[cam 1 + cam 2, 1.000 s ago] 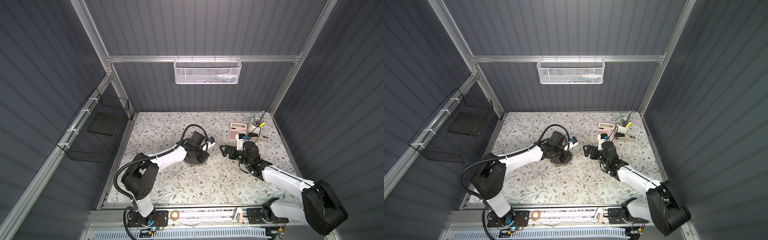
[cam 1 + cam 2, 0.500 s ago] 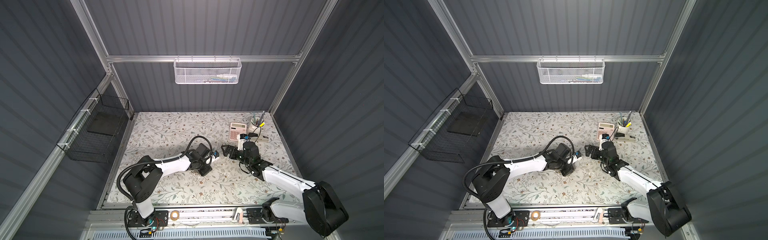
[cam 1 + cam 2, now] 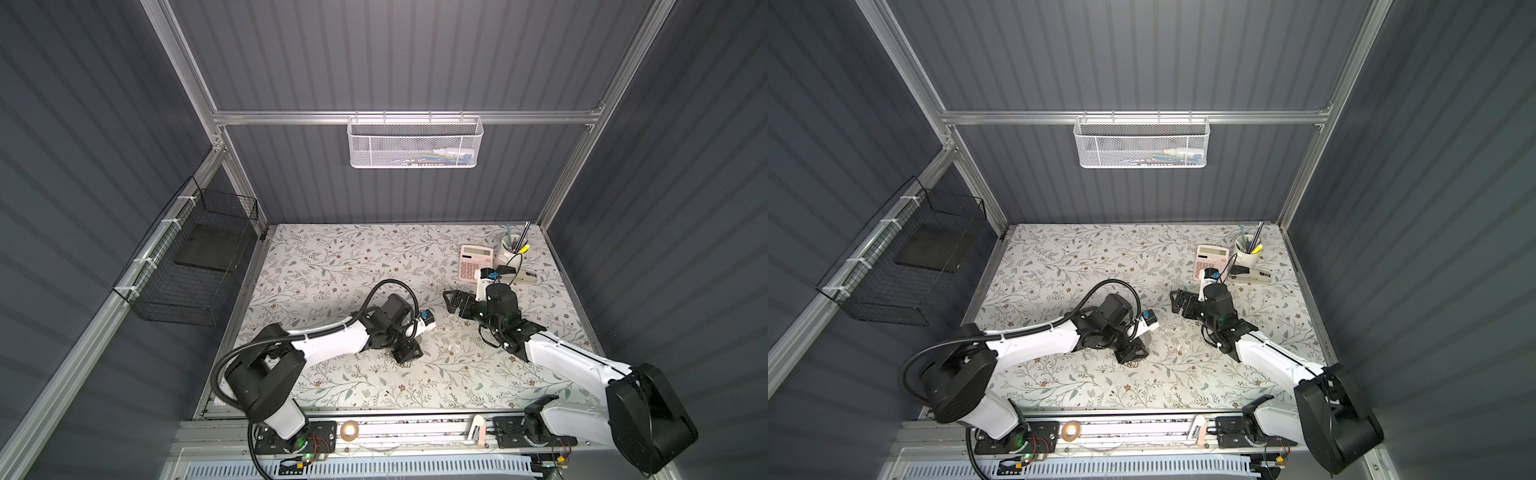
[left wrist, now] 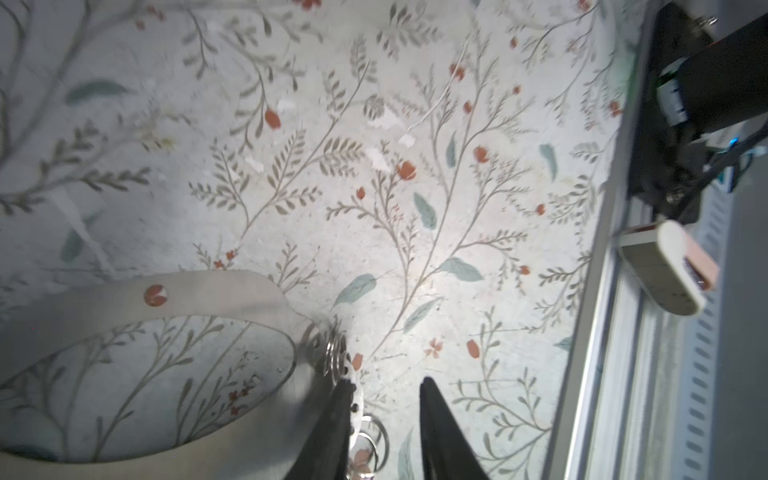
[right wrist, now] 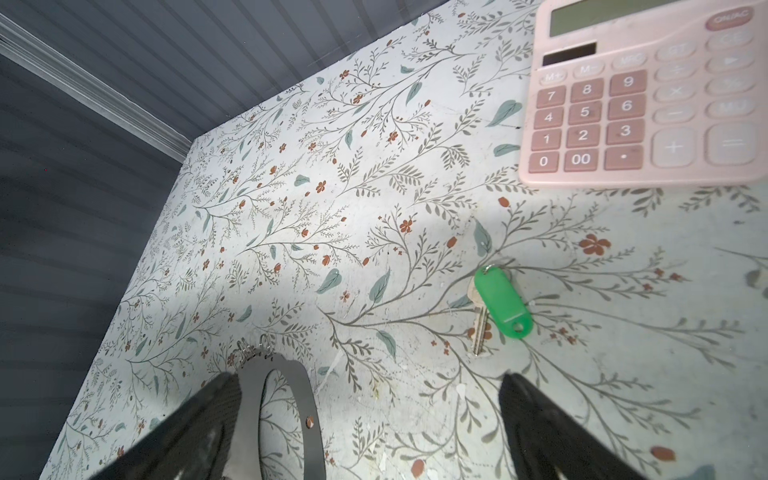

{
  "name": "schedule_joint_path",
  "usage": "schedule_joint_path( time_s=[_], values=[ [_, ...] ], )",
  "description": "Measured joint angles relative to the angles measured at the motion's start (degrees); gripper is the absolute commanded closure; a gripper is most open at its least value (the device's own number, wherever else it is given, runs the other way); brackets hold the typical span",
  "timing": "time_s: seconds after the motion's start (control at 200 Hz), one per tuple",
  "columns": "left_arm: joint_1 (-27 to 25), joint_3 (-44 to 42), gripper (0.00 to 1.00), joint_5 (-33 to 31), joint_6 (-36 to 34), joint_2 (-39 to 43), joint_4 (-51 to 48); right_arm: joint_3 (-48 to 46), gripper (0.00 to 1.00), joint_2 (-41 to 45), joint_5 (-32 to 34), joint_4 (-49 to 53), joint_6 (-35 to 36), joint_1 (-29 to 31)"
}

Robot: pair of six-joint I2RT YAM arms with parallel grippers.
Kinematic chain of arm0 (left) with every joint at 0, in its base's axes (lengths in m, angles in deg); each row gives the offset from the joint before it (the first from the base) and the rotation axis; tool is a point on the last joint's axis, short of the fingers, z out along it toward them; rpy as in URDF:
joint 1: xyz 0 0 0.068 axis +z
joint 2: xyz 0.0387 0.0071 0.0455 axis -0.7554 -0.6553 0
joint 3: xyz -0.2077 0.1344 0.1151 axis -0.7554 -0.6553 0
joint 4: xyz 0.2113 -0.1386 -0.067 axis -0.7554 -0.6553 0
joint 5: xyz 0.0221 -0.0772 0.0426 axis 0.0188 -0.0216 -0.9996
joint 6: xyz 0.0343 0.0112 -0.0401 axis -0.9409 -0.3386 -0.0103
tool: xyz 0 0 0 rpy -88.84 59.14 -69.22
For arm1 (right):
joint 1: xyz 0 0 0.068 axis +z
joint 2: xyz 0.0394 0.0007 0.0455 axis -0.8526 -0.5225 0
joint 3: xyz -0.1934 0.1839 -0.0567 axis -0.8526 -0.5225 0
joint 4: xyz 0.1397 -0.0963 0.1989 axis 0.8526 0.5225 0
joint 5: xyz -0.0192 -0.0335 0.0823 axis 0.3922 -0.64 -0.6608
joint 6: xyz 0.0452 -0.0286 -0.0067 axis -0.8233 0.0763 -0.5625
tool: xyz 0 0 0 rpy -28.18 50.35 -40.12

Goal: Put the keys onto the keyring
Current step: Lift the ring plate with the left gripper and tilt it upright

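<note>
Near the front rail [image 4: 602,332], the part-open left gripper [image 4: 384,382] is touching the flat silvery hoop keyring [image 4: 208,286]. Beyond, the wide-open right gripper [image 5: 370,377] is facing the green-tagged silver key [image 5: 503,303], lying flat; a shallow pinch might skid it away.

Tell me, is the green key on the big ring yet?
Not yet. Nothing is done: the green key lies flat on the table, apart from the keyring. In hand: the right gripper has jaws wide open, key just ahead; the left gripper has jaws parted beside the ring's small silver loops. Still to do: grab the key and thread it on.
</note>
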Motion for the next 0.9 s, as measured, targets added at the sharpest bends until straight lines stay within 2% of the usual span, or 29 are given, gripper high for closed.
schedule_joint_path(
  time_s=[0.07,0.205,0.425,0.615,0.901],
  values=[
    [0.02,-0.04,0.55,0.0,0.17,3.58,1.77,0.0,0.01,0.28,0.07,0.0,-0.09,0.0],
    [0.02,0.52,0.57,-4.48,-0.35,6.23,3.26,0.0,0.01,0.5,0.15,0.09,-0.17,0.0],
    [0.07,10.82,0.6,-9.51,-6.82,-5.2,-7.82,0.0,0.01,1.51,0.17,0.42,-0.17,0.0],
    [0.07,14.32,0.6,-12.98,-12.9,-10.38,-15.26,0.0,0.01,2.29,0.17,0.68,-0.15,0.0],
    [0.07,19.91,0.62,-12.48,-18.43,-16.41,-22.6,-0.02,0.01,3.37,0.17,1.27,-0.15,0.0]
  ],
)
